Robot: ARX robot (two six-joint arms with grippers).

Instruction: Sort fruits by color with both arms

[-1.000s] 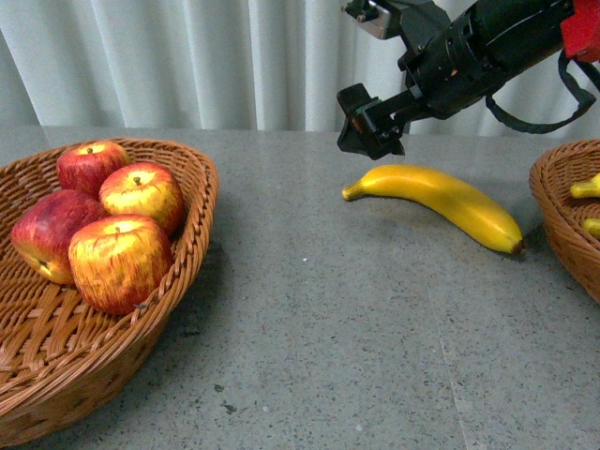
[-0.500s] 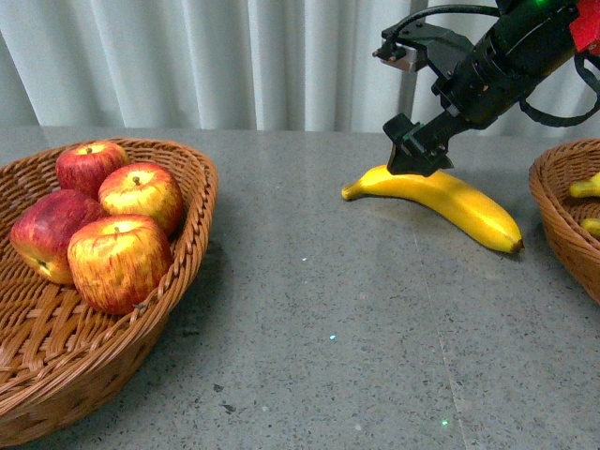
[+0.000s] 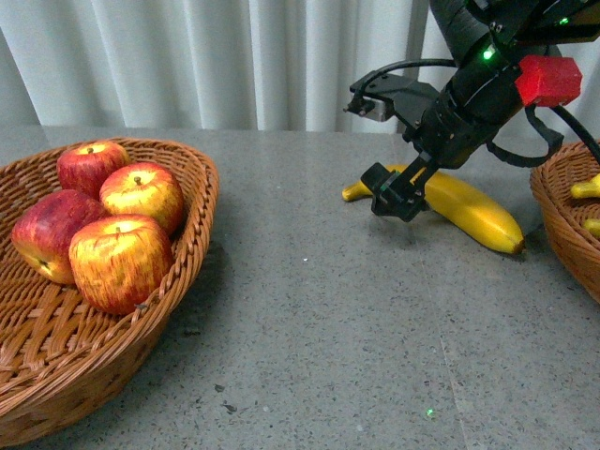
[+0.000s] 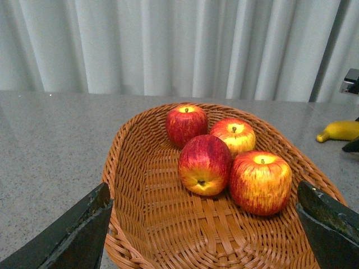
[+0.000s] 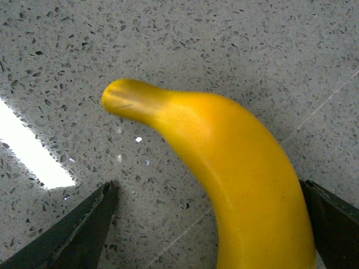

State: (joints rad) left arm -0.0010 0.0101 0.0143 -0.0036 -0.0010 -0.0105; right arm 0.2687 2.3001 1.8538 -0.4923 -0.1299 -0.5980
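A long yellow banana [image 3: 472,214] lies on the grey table right of centre. My right gripper [image 3: 397,193] is down at its stem end, open, with the fruit between the fingers. In the right wrist view the banana [image 5: 235,168] lies close by the right finger, with bare table between it and the left finger; I cannot tell whether the right finger touches it. Several red-and-yellow apples [image 3: 120,261] sit in the left wicker basket [image 3: 192,262]. My left gripper [image 4: 203,193] hovers open short of those apples [image 4: 205,164], facing them, holding nothing. It is out of the front view.
A second wicker basket [image 3: 561,220] at the right edge holds yellow bananas [image 3: 586,187]. Pale curtains hang behind the table. The banana's tip [image 4: 339,130] shows past the basket rim [image 4: 120,168] in the left wrist view.
My right gripper has come down and forward from above the banana's stem end until its open fingers straddle the fruit. The apples, baskets and banana have not moved.
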